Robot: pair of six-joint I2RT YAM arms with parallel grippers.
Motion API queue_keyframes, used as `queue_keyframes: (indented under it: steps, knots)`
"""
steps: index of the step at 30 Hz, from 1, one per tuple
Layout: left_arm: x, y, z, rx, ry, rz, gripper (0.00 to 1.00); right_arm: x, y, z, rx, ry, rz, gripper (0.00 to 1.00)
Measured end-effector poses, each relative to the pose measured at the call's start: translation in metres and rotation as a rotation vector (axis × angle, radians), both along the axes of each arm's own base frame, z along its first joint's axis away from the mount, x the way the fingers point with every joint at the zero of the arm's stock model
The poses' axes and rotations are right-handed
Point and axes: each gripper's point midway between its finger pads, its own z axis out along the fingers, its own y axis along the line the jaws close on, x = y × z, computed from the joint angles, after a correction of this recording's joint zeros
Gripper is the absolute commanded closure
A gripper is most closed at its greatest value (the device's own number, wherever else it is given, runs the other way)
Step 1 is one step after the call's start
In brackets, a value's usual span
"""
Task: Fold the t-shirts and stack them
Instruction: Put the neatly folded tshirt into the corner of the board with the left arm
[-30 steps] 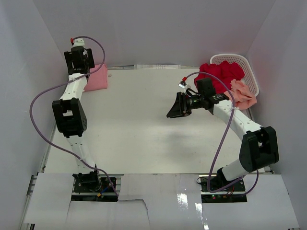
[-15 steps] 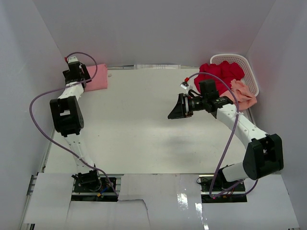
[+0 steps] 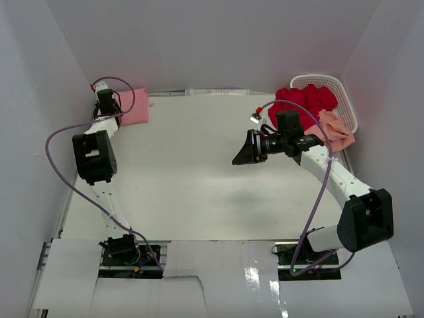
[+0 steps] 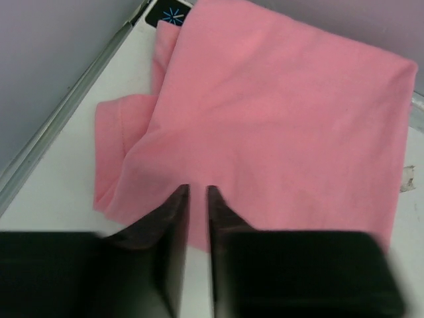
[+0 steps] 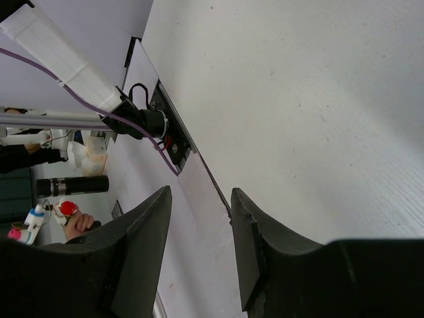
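Pink cotton: pink t-shirt [image 4: 278,126], folded to a flat packet with one loose flap at its left side. It lies at the far left corner of the counter [image 3: 192,179], close to the side wall.

Left hand [image 4: 197,199]: tips at the near hem of the pink t-shirt. The fingers stand close together with only a narrow slit between them. Whether cloth is pinched in that slit cannot be told.

Right hand [image 5: 199,199]: fingers well apart and holding nothing. It hangs above the bare middle of the counter, right of centre.

Deep red t-shirt [image 3: 301,103]: crumpled and unfolded, heaped in the white basket [image 3: 346,99] at the far right corner and spilling over its left rim.

Peach t-shirt [image 3: 334,131]: crumpled, draped over the basket's near edge, touching the red one.

Step in hand, as judged: the first shirt looks all but done, and the left hand is tidying or placing it at the stack spot. Two shirts are not yet begun.

Next move, as judged: the loose flap wants tucking. After that the right hand, being the nearer one, would need to turn to the basket, pinch a single layer of one shirt, and draw it out onto open counter without dragging its neighbour.
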Motion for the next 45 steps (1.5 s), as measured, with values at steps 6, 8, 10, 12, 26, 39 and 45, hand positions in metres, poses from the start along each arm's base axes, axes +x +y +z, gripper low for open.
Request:
queue_keyframes:
  steps: [6,8,10,12,26,39,45]
  knots:
    - [0.005,0.008,-0.022,-0.030,0.027,0.008,0.77,0.002,0.001,-0.008,-0.010,0.024,0.001,0.52]
    - [0.008,0.012,-0.025,-0.047,0.022,0.012,0.77,0.003,0.002,-0.011,-0.013,0.033,0.001,0.52]
    - [0.009,0.018,-0.028,-0.070,0.016,0.018,0.76,0.004,0.002,-0.012,-0.015,0.037,0.000,0.52]
    - [0.007,0.025,-0.032,-0.089,0.017,0.030,0.75,0.004,0.002,-0.013,-0.016,0.039,0.000,0.52]
    - [0.004,0.050,-0.032,-0.132,-0.032,0.108,0.67,0.005,0.002,-0.019,-0.021,0.053,0.001,0.52]
    - [-0.004,0.039,0.006,-0.196,0.003,0.113,0.36,-0.002,-0.001,-0.034,-0.036,0.086,0.003,0.52]
    - [-0.051,-0.044,0.110,-0.194,-0.065,-0.004,0.02,0.000,-0.001,-0.035,-0.043,0.065,0.004,0.51]
